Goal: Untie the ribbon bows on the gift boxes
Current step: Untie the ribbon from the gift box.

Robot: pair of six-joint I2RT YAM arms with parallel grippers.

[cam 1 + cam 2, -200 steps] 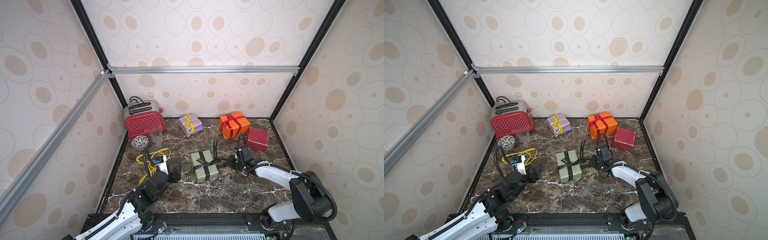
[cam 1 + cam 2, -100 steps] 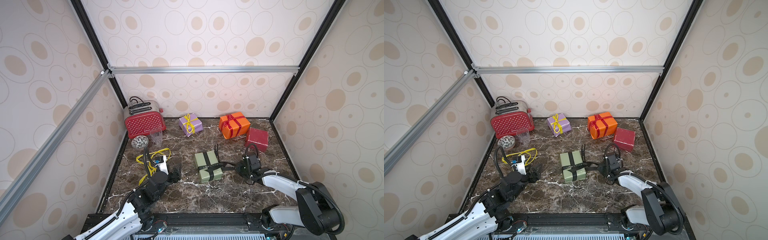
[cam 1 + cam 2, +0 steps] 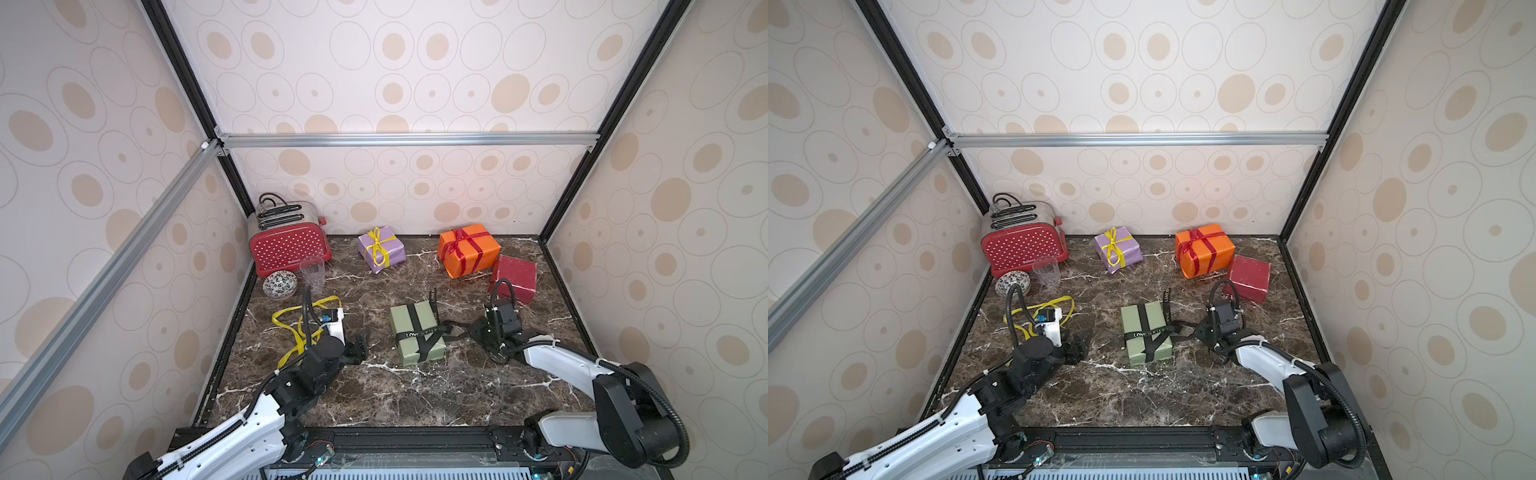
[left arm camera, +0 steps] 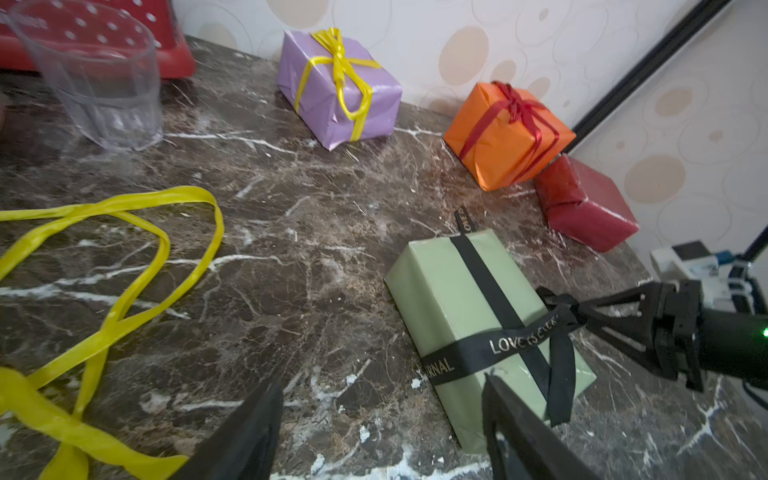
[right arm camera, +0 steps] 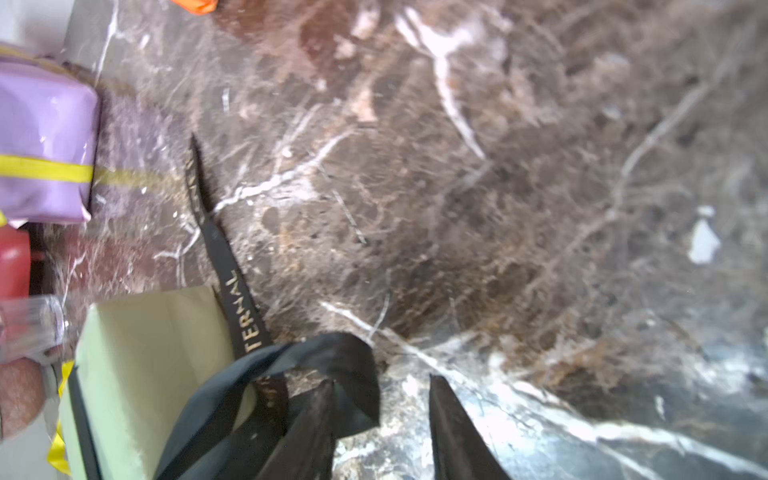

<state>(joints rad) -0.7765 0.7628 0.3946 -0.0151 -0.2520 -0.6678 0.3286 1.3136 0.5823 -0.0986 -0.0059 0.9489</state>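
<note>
At the far left, against the back wall, stands a red white-dotted toaster (image 3: 291,247), with a patterned bowl (image 3: 279,284) and a clear glass (image 3: 312,271) just in front of it. Nearer the front, a loose yellow ribbon (image 4: 110,324) lies in open loops on the marble table (image 3: 415,395), tied to no box. The left gripper (image 3: 362,344) hovers beside it, pointing toward the middle; its fingers (image 4: 249,436) stand well apart with nothing between them. The lilac box (image 3: 381,249) sits at the back, its yellow bow (image 3: 376,237) tied. In the middle lies the olive green box (image 3: 401,322), wrapped by the black ribbon (image 3: 417,333) with pale lettering. One tail (image 3: 432,299) sticks out past the box's far edge, and a knot with a slack loop sits at its right edge. From there a strand reaches to the right gripper (image 3: 473,334), low over the table. In the right wrist view its fingers (image 5: 453,428) are parted, and the end of the ribbon's loop hangs between them, beside the left one. At the back right sits the orange box (image 3: 469,249), its red bow (image 3: 459,235) tied. The dark red box (image 3: 513,278) touches it and carries no ribbon.
</note>
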